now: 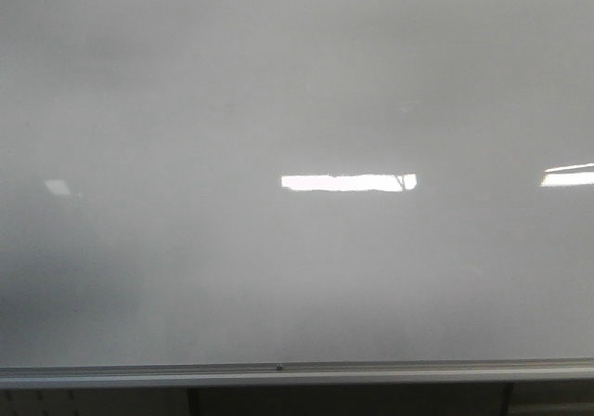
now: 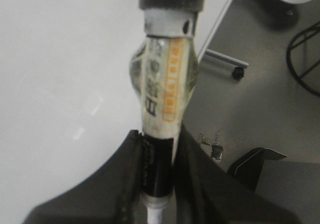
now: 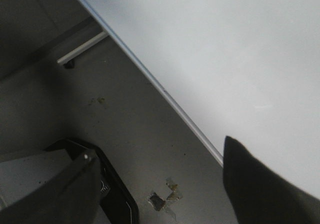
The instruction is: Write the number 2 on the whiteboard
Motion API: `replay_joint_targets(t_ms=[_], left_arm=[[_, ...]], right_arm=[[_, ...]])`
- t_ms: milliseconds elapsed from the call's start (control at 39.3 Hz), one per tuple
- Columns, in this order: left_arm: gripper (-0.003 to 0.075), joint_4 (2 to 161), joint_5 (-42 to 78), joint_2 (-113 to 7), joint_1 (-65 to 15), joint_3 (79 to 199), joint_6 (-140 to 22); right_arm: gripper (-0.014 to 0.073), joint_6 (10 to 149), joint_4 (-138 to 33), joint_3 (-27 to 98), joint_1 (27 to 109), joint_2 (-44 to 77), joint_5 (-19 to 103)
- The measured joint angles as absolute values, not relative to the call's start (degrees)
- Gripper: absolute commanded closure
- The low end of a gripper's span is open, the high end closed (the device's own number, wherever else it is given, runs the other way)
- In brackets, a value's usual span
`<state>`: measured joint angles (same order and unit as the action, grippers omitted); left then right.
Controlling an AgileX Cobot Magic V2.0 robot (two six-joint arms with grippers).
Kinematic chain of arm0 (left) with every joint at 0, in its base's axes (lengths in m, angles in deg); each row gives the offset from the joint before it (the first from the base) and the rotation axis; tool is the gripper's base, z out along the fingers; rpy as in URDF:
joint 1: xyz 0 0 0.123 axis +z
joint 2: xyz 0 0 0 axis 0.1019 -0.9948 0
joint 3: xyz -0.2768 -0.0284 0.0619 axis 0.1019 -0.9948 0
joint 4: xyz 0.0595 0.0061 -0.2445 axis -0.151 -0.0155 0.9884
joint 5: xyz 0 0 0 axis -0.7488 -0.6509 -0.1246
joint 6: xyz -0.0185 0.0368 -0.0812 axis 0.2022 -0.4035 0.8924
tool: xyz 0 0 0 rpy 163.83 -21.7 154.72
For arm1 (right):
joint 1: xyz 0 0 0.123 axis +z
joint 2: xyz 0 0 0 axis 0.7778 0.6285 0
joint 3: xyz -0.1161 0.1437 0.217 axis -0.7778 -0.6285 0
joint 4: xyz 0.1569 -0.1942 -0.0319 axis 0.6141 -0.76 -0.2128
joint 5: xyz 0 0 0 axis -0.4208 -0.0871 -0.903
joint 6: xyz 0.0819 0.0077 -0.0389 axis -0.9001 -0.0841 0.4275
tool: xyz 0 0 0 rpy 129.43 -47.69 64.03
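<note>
The whiteboard fills the front view, its surface bare of writing, with bright light reflections across the middle and the aluminium rail along its bottom edge. The left claw is clamped on a marker pen with a taped, orange-labelled body, beside the board. The right claw hangs wide apart, holding nothing, over the grey floor
</note>
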<state>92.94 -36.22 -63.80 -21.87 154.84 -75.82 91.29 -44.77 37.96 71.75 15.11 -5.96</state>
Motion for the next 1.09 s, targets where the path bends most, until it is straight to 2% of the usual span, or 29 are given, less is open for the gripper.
replay_joint_targets(t_ms=[280,432,788,1093], left_arm=[[0.0657,92.62,-34.81,-63.80,-39.94,154.84,-75.94],[0.0656,91.33,-34.33,-65.05,-45.46,154.84,-74.76],[0.0656,88.99,-32.81,-73.86,-47.27,154.84,-73.22],[0.0656,87.65,-32.14,-75.32,-47.27,154.84,-73.22]], right_arm=[[0.0055,99.27,-44.68,44.07,80.94,18.40,-8.17],[0.0055,102.59,-44.68,45.12,83.37,18.40,-10.63],[0.0055,103.40,-44.68,45.21,83.84,19.00,-13.09],[0.0055,103.62,-44.45,45.21,83.84,24.28,-8.98]])
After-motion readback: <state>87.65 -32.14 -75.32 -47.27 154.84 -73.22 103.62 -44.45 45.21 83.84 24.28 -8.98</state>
